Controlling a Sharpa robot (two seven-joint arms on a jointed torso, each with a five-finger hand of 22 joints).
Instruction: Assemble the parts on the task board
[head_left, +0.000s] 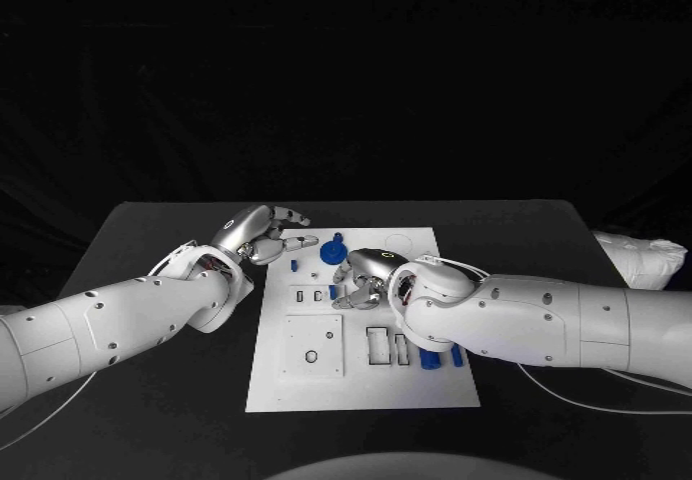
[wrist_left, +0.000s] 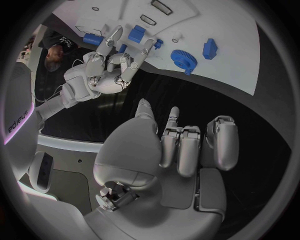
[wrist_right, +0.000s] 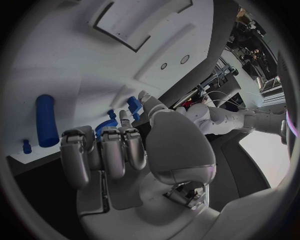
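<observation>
Basically, the task board (head_left: 325, 385) was a flat white matte plate, long axis running away from me down the middle of the black table (head_left: 144, 380), with rectangular and round recesses cut into it.

My right hand (head_left: 361, 277) sat over the board's middle, nearer to most of the parts than the left. Fingers were curled down toward the board; right wrist view showed them close together, and I couldn't tell whether they pinched anything. A blue ridged piece (wrist_right: 105, 126) lay just past the fingertips.

My left hand (head_left: 260, 235) hung at the board's far left corner, just off the edge. Left wrist view showed the fingers (wrist_left: 178, 145) loosely bent, side by side, holding nothing.

Parts were smooth blue plastic. The blue gear (head_left: 338, 247) with its upright stem stood between the two hands, near both. A plain cylinder (wrist_right: 45, 120) lay flat on the board, and a small peg (wrist_right: 27, 146) stood beside it.

My read: the next pick fell to the right hand.
</observation>
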